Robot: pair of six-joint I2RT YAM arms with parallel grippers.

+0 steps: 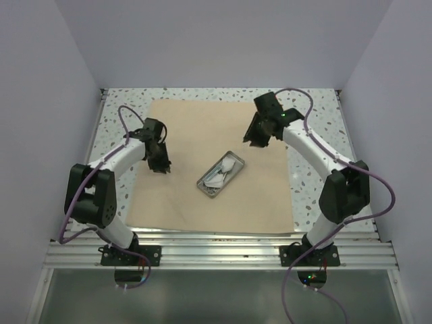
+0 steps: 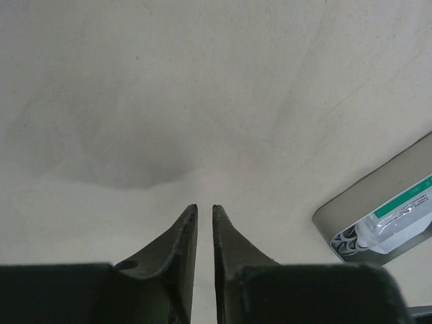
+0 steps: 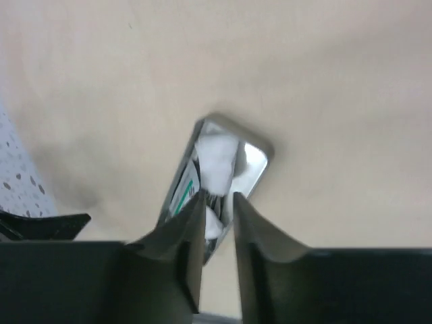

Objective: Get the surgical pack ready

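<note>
Starting at the left, the left gripper (image 2: pixel 204 206) sits low over the left part of the tan wrap sheet (image 1: pixel 182 196), its fingers nearly together with only a thin slit between them. Nothing shows in that slit. A soft ridge of cloth rises just ahead of the tips, and I cannot tell whether they touch the sheet. The sheet lies spread flat on the speckled table (image 1: pixel 317 108). Near its middle stands the small steel tray (image 1: pixel 200 184), set at an angle and holding white gauze (image 3: pixel 217 158) and a packet with a green label (image 2: pixel 398 209). To the right, the right gripper (image 3: pixel 219 194) hangs above the far right part of the sheet, fingers apart and empty, with the tray visible through the gap.

The main risk, as I judge it, lies in the fold. A pinch that catches too little cloth would slip off. A hard or uneven pull on one side could drag the sheet under the tray, tipping it or sliding its contents out.
</note>
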